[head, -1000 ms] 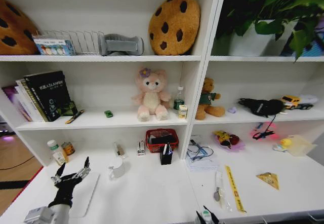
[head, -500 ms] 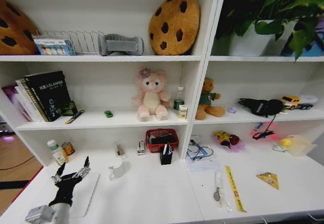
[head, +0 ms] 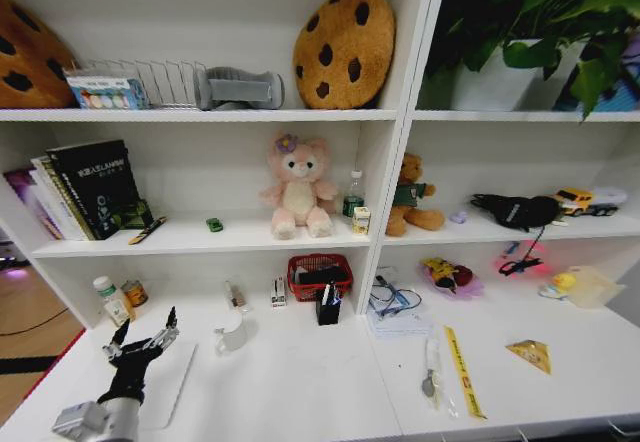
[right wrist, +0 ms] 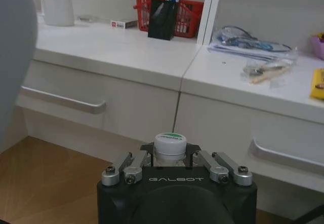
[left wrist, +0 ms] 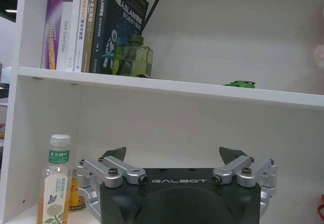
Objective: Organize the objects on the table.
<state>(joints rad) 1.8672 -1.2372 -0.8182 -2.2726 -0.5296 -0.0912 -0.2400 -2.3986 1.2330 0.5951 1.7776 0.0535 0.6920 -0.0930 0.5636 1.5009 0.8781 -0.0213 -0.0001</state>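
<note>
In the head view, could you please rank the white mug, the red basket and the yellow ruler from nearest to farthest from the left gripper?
From the left gripper, raised over the table's left end:
1. White mug, just to its right.
2. Red basket, farther right, toward the back.
3. Yellow ruler, on the table's right half.

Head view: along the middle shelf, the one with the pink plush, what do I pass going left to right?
Books → tiny green toy car → pink plush → small bottle → teddy bear → black bundle → yellow toy truck.
</note>
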